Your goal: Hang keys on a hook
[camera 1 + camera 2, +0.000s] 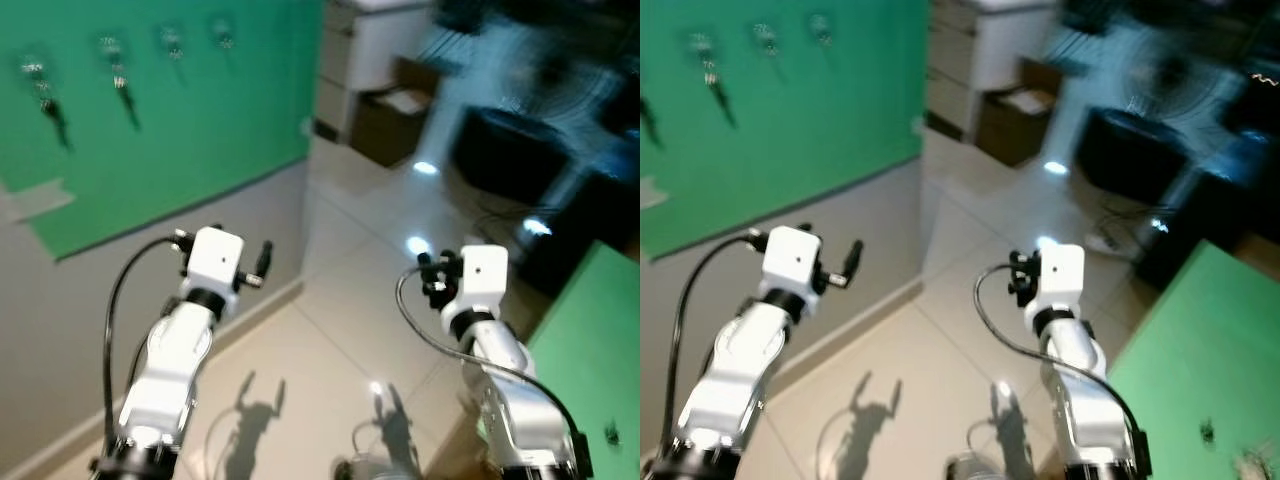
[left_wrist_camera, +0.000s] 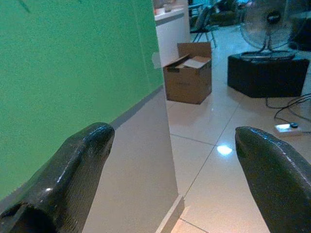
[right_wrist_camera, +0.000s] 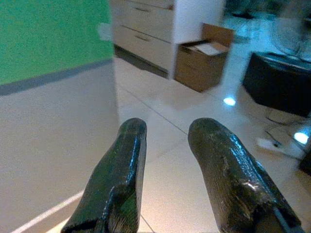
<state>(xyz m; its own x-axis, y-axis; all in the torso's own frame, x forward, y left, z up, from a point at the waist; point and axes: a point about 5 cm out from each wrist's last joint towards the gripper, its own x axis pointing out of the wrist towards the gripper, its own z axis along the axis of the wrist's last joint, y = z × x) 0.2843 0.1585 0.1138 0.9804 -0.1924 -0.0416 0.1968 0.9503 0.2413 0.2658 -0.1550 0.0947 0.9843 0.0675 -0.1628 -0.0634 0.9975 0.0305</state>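
A green board (image 1: 200, 120) covers the wall on my left, with a row of small hooks (image 1: 170, 38) near its top. Dark keys (image 1: 52, 115) hang from the two leftmost hooks; the view is blurred. Both arms are raised in front of me, away from the board. My left gripper (image 2: 170, 141) is open, its fingers (image 2: 82, 160) wide apart with nothing between them. My right gripper (image 3: 167, 128) is open by a narrower gap and is also empty. A small dark item (image 1: 1207, 432) lies on a green surface (image 1: 590, 340) at lower right; it is too blurred to identify.
A cardboard box (image 2: 188, 73) sits on the tiled floor beside white drawers (image 3: 155, 24) past the wall's corner. A black block (image 2: 267, 73) with a fan (image 2: 265, 19) on top of it stands further right. Cables and a power strip (image 2: 286, 127) lie on the floor.
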